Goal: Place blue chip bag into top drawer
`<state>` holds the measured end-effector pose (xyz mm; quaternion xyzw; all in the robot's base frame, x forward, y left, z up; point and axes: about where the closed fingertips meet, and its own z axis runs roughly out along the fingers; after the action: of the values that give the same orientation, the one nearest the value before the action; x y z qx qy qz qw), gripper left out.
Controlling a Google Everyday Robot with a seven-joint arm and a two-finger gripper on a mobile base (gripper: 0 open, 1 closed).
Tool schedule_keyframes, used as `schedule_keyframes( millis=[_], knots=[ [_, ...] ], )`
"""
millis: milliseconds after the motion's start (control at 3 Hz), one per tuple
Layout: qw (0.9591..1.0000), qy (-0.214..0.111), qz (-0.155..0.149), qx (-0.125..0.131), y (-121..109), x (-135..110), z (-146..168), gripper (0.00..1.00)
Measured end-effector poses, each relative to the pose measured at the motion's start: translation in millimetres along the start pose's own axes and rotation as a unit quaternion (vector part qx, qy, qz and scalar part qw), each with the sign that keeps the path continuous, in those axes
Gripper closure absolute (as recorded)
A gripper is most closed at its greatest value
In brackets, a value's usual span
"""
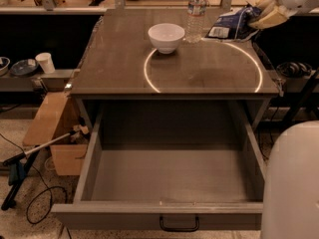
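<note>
The blue chip bag (228,25), crumpled dark blue foil with white patches, hangs at the far right of the table top, lifted slightly off the surface. My gripper (255,20) comes in from the top right corner, and its pale fingers (269,17) are closed on the bag's right edge. The top drawer (94,153) is pulled fully open below the table's front edge. Its flat grey floor is bare, and its small black handle (179,226) faces me.
A white bowl (166,37) and a clear water bottle (196,9) stand on the table top (119,59), left of the bag. My white body (291,183) fills the bottom right. A cardboard box (50,128), a tool and cables lie on the floor at left.
</note>
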<state>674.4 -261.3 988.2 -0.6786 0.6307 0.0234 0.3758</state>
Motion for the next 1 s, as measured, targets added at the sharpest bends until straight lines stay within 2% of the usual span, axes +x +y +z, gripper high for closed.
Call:
schedule_keyframes(
  millis=[333, 1000],
  knots=[
    [0.9999, -0.014, -0.001, -0.004, 9, -8, -12, 1.0],
    [0.9988, -0.05, 0.002, 0.0, 25, -30, -4, 1.0]
  ],
)
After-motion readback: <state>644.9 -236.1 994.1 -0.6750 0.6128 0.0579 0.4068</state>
